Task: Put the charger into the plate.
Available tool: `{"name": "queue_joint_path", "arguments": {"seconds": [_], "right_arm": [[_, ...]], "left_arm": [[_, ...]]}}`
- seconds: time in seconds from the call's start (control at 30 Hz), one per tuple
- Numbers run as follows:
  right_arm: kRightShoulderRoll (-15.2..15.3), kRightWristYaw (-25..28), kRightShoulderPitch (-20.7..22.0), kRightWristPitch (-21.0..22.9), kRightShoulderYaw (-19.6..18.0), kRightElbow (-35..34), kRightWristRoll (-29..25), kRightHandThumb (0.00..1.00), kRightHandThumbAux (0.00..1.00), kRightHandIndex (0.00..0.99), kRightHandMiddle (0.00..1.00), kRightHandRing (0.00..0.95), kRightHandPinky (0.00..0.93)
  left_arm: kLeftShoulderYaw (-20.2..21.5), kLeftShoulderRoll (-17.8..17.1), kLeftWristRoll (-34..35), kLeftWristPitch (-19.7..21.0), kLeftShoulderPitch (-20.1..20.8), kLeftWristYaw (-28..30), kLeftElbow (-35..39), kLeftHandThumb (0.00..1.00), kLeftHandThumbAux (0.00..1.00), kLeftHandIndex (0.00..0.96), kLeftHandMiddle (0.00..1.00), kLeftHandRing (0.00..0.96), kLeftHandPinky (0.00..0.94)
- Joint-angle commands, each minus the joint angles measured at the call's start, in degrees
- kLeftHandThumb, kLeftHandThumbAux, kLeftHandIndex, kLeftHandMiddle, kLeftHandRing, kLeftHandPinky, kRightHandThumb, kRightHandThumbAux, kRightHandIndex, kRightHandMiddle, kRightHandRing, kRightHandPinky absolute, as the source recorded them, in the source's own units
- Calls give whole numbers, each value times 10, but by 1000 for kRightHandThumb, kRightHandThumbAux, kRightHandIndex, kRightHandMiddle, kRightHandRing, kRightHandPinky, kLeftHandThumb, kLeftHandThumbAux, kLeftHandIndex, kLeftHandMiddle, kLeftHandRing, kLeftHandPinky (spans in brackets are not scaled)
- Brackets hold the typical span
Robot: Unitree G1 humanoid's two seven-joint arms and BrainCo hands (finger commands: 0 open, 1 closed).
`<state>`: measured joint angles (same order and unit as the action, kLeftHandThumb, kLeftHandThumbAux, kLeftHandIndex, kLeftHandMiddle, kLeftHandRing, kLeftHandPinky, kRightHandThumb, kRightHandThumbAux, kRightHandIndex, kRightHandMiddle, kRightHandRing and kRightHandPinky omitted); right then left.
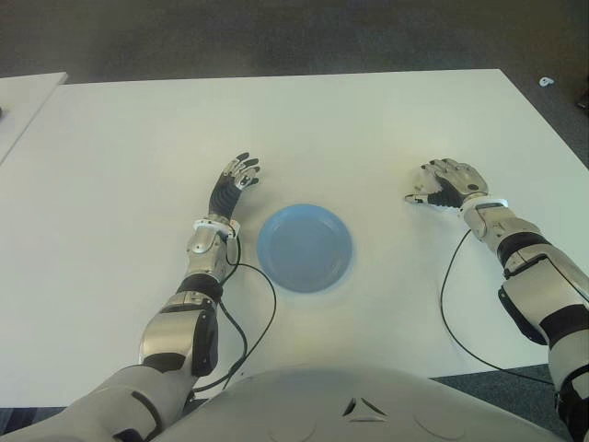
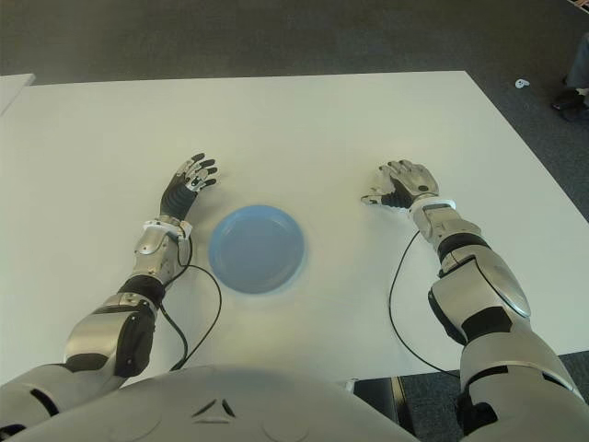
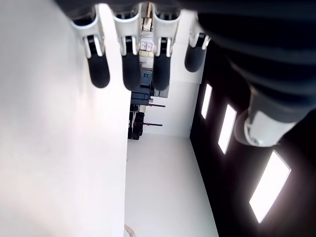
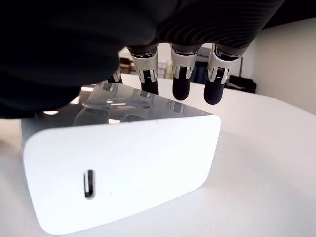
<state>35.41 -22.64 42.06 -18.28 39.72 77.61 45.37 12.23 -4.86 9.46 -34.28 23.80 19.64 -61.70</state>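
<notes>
Fingers (image 4: 180, 79) of the right hand (image 1: 448, 184) arch loosely over the charger (image 4: 123, 168), a white block with a slot port facing the wrist camera; their tips hang just above its top face, and I cannot tell whether any of them touch it. It sits on the white counter (image 1: 368, 120), well to the right of the blue plate (image 1: 305, 247). Just left of the plate, the left hand (image 1: 235, 180) shows with its fingers (image 3: 98, 69) extended and spread, holding nothing. Nothing lies in the plate.
</notes>
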Motion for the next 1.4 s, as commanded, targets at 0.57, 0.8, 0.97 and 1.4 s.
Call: {"name": "queue_joint_path", "arguments": {"seconds": [0.57, 0.8, 0.97, 1.4], "right_arm": [[-23, 1, -84, -10, -57, -2, -39, 353, 149, 0, 0, 0, 0], [-37, 2, -99, -11, -84, -2, -62, 369, 150, 0, 0, 0, 0], [-42, 5, -105, -14, -95, -3, -69, 377, 156, 0, 0, 0, 0], [-53, 13, -116, -22, -113, -3, -78, 374, 160, 0, 0, 0, 0]], "left_arm": [[5, -9, 3, 14, -6, 11, -19, 32, 510, 133, 189, 195, 221], [6, -11, 3, 13, -6, 11, -19, 31, 513, 137, 194, 199, 224], [5, -12, 2, 14, -6, 10, -20, 30, 510, 137, 193, 197, 221], [7, -14, 8, 14, -7, 19, -21, 23, 503, 145, 193, 197, 223]]}}
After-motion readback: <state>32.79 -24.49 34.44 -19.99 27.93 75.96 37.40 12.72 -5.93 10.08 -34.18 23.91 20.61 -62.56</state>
